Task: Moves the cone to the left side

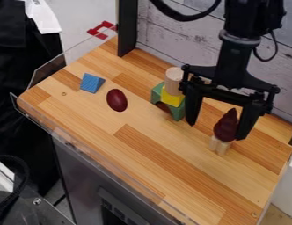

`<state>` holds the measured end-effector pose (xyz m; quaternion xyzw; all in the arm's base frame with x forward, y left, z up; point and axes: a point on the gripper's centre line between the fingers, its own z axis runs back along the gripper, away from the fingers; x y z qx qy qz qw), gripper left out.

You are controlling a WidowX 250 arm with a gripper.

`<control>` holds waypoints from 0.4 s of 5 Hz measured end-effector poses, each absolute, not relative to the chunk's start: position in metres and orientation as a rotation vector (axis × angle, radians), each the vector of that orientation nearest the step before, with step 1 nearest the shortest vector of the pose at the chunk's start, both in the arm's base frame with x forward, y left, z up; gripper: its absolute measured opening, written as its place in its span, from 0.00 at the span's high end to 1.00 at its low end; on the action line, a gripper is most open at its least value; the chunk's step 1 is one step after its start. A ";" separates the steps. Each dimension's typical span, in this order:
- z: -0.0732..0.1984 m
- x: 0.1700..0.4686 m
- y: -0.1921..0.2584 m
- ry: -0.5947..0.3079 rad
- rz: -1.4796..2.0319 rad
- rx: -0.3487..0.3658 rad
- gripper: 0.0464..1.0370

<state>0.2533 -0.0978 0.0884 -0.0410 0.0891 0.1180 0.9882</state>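
The gripper [216,131] hangs open over the right half of the wooden worktop, its fingers wide apart. A dark red, pointed cone [224,126] stands upright on small light wooden pieces [220,146]. In the camera view the cone appears between the two fingers, close beside the right one, and neither finger is closed on it. How far the fingers are from it in depth, I cannot tell.
Left of the gripper stand a green arch [157,93], a yellow block [171,97] and a wooden cylinder [174,81]. Farther left lie a dark red egg-shaped piece [116,100] and a blue wedge [91,82]. Clear low walls [72,56] edge the worktop [154,151].
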 end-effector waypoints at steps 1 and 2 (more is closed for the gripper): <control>0.081 0.251 -0.097 0.208 0.240 -0.072 0.04; 0.074 0.269 -0.106 0.197 0.171 -0.115 0.04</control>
